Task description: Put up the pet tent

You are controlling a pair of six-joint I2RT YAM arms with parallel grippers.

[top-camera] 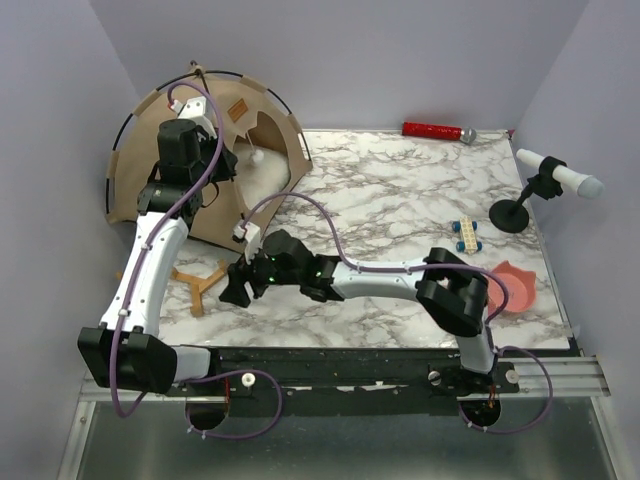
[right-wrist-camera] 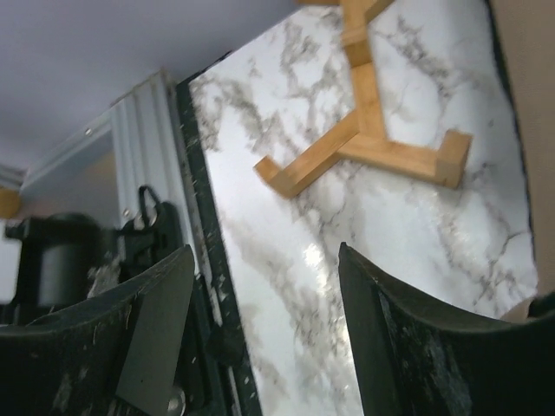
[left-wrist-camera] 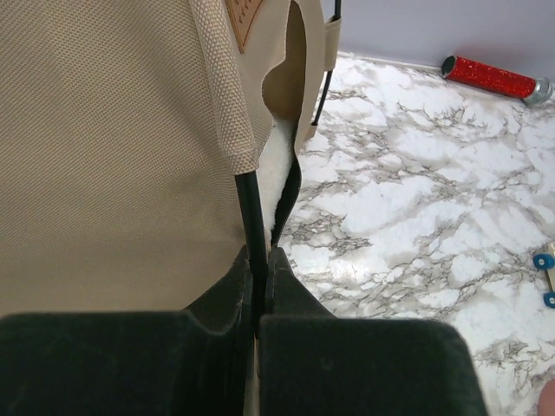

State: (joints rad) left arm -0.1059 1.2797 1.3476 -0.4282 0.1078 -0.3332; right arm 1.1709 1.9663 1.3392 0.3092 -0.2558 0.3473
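The pet tent [top-camera: 215,150] stands at the table's far left: tan fabric, thin black poles arching over it, brown label patch [top-camera: 238,110], arched doorway facing right. My left gripper [top-camera: 197,118] is up against its front face. In the left wrist view the gripper [left-wrist-camera: 257,270] is shut on a thin black pole [left-wrist-camera: 249,208] that runs along the tan fabric [left-wrist-camera: 104,156] beside the doorway. My right gripper [top-camera: 232,285] is open and empty, low over the table in front of the tent; in the right wrist view it [right-wrist-camera: 264,286] frames bare marble.
A white fluffy pillow [left-wrist-camera: 276,165] lies inside the doorway. A wooden stand [top-camera: 200,285] lies near my right gripper [right-wrist-camera: 373,139]. At the right are a red glitter tube [top-camera: 432,130], a black stand with a white top [top-camera: 540,185], a small toy [top-camera: 465,236] and a pink bowl [top-camera: 510,288].
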